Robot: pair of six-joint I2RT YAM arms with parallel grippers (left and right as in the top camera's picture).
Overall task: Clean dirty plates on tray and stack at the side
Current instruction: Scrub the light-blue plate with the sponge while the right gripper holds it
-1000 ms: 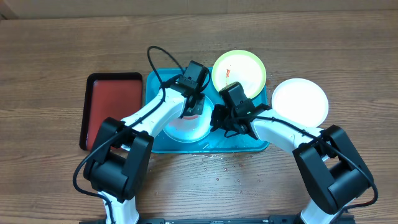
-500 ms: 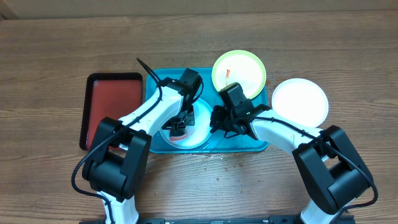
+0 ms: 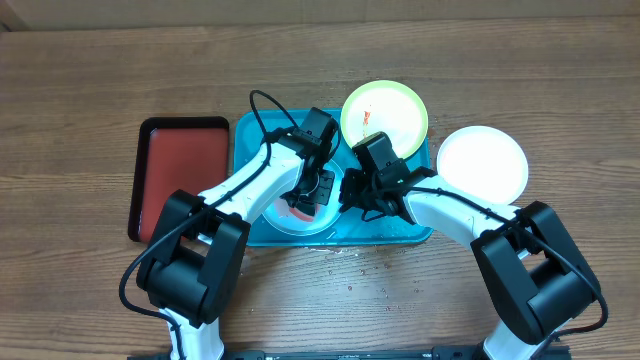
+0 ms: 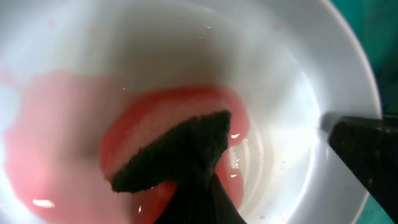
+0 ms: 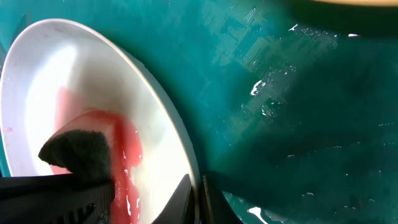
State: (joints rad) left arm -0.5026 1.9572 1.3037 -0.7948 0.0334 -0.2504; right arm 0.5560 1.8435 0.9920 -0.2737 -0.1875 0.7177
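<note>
Nearest the lower edge of the overhead view, the soiled plate point(image 3: 292, 224) lies inside the tray point(image 3: 375, 232), in its lower-middle part. The right gripper point(image 5: 198, 196) has its fingers pinched on the plate's right rim, one finger above and one below, tipping that edge up off the tray floor. The left gripper point(image 4: 193, 196) is clenched on a dark sponge point(image 4: 177, 152), which presses into the plate's bowl.

The plate looks like thin, light, stiff plastic. Wet as it is, it is probably slippery, so the rim is the sensible place to hold it, with a firm pinch. It is unlikely to break if dropped, but it could skid.

A film of pink, diluted wash water point(image 4: 56, 143) pools in the bowl around the sponge. The tray floor point(image 5: 311, 124) carries beads and streaks of water.

Farther up and to the right, a white plate point(image 3: 482, 162) sits on the table point(image 3: 560, 80) just beside the tray and looks clean. At the upper right of the tray, a green-rimmed plate point(image 3: 385, 115) overhangs the far rim, red smears on its face. At the left lies a red tray point(image 3: 180, 175), nothing in it.
</note>
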